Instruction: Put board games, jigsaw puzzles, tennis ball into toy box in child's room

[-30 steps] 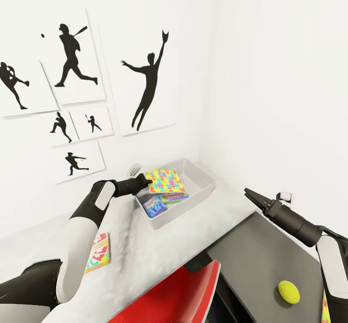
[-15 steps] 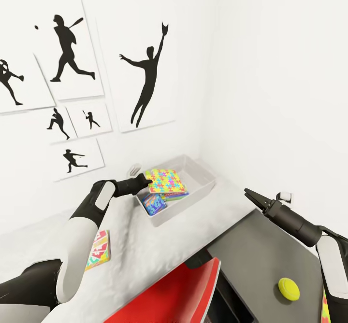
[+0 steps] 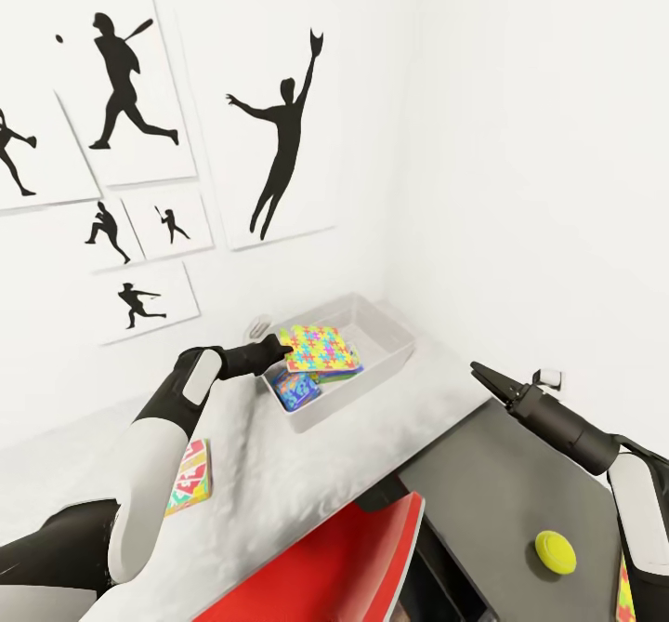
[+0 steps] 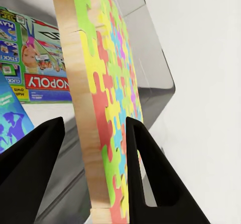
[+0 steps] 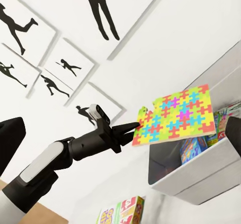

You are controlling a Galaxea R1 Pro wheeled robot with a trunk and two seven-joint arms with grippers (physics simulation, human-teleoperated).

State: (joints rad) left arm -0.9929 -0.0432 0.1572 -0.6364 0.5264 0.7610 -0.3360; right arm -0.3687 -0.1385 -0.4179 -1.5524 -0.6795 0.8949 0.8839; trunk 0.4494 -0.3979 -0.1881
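My left gripper is shut on a jigsaw puzzle, holding it tilted over the near-left end of the light-grey toy box. In the left wrist view the puzzle's wooden edge stands between the two black fingers. Inside the box lie a small blue board game and a green-edged one. Another board game lies flat on the white table. The tennis ball rests on the dark cabinet top. My right gripper hovers open above that cabinet.
A red chair is tucked under the table's near edge. A strip of a second jigsaw puzzle shows beside my right forearm. The toy box sits in the room's corner, with walls behind and to its right; silhouette pictures hang on the left wall.
The head view has shifted slightly, so the wall pictures and the box sit a little higher. Both arms keep their poses, and the left gripper still holds the puzzle.
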